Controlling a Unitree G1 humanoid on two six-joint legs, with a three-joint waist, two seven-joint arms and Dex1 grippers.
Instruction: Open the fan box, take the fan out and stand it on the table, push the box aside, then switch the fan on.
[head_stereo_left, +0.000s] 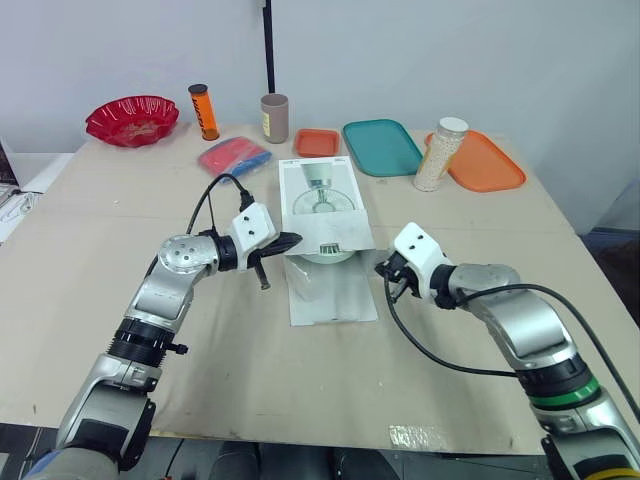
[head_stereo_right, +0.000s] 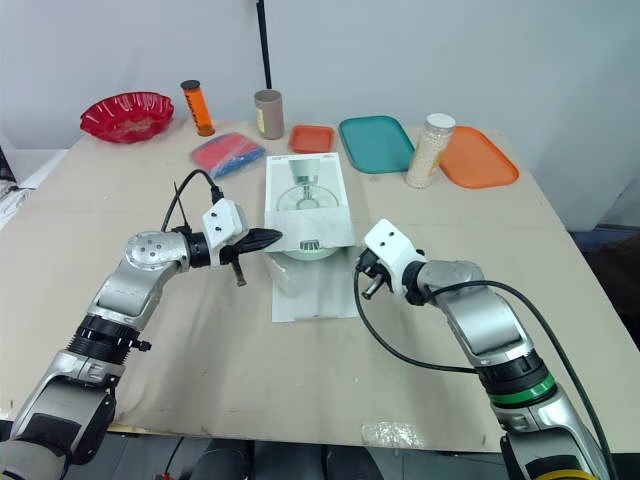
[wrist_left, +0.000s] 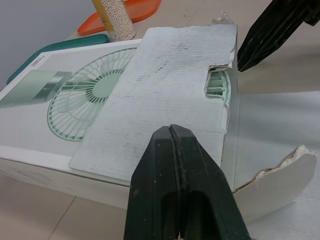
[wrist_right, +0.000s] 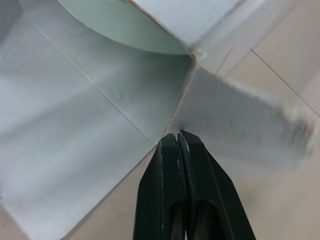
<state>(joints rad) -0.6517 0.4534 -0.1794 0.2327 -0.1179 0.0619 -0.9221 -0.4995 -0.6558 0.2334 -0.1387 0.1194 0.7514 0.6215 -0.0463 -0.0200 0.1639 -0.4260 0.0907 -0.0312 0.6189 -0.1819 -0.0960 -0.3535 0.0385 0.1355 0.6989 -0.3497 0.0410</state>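
**Fan box open at the near end, fan not yet out**

The fan box (head_stereo_left: 318, 195) lies flat mid-table (head_stereo_left: 100, 220) with its near flaps splayed. The pale green fan (wrist_left: 218, 84) shows in its mouth. Pulling the fan could drag the light carton along, or a torn flap might snag the grille. The left gripper (head_stereo_left: 287, 241) sits beside the mouth, fingers pressed together, empty. The right gripper (head_stereo_left: 384, 268), at the opposite corner, is likewise closed on nothing.

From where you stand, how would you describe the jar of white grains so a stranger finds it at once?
On the table, far right, a teal tray and an orange tray lie side by side. The jar stands upright between them. It alone is see-through, tall, filled with white grains, unlike the orange tube and brown cup further left.
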